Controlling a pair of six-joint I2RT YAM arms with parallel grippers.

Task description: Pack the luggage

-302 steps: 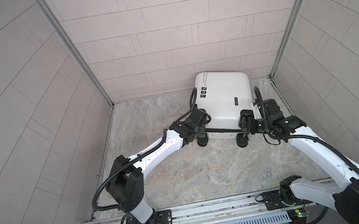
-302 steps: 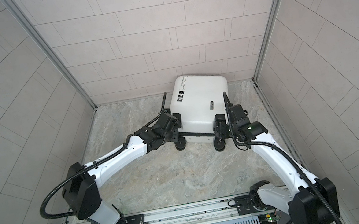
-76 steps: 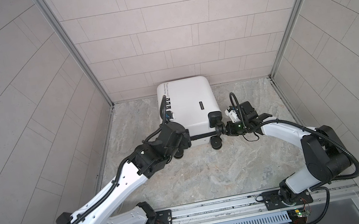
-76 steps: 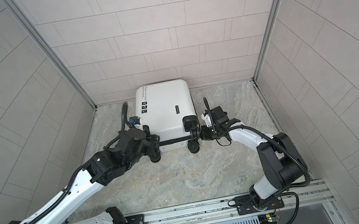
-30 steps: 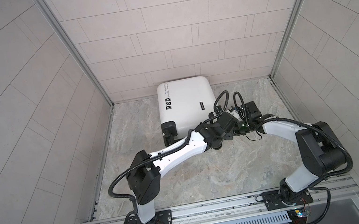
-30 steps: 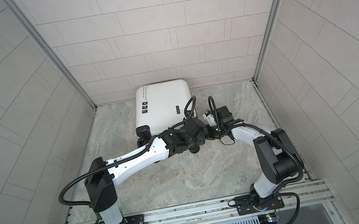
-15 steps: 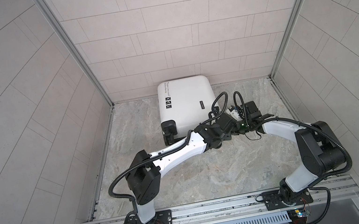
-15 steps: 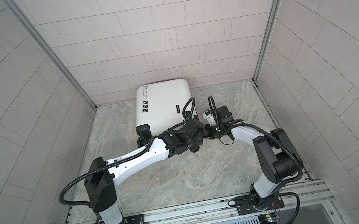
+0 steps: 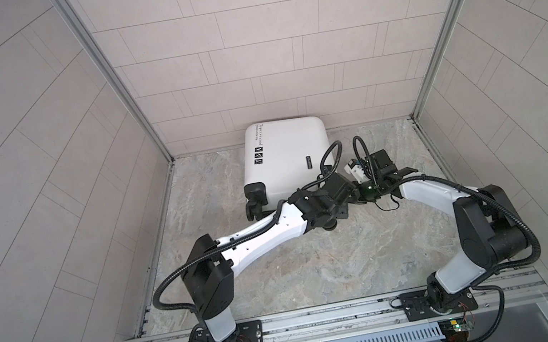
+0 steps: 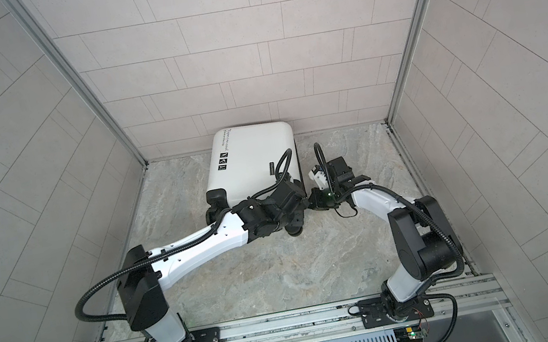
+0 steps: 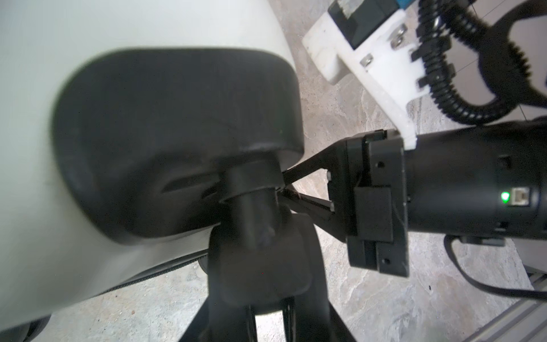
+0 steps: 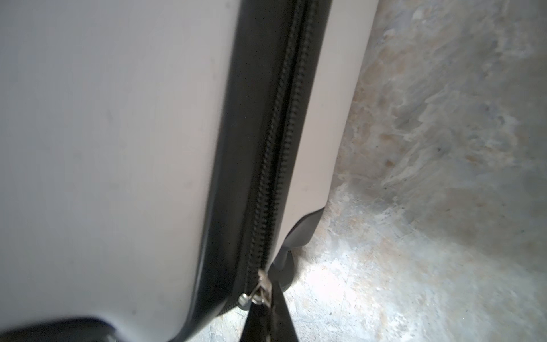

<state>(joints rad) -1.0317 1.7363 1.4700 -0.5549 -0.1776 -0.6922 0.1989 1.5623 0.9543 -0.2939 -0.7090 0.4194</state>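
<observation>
Right gripper (image 12: 268,308) clamped on zipper pull (image 12: 260,291) at corner of the luggage (image 9: 285,155); left gripper (image 11: 260,308) clamps the wheel (image 11: 260,260). Recommend: draw along the zipper line, wheel braced firmly.

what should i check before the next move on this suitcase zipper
1. Pull held: the right gripper is shut on the zipper pull: ok.
2. Track: the zipper teeth are parted along the stretch in view: not closed yet. The rest of the band: cannot tell.
3. Bracing: the left gripper sits astride the wheel at the same corner: ok. Whether it grips firmly: cannot tell.
4. Pose: the luggage lies flat with its lid down: ok.
5. Room between the two grippers: not ok. They crowd one corner, so move slowly.
</observation>
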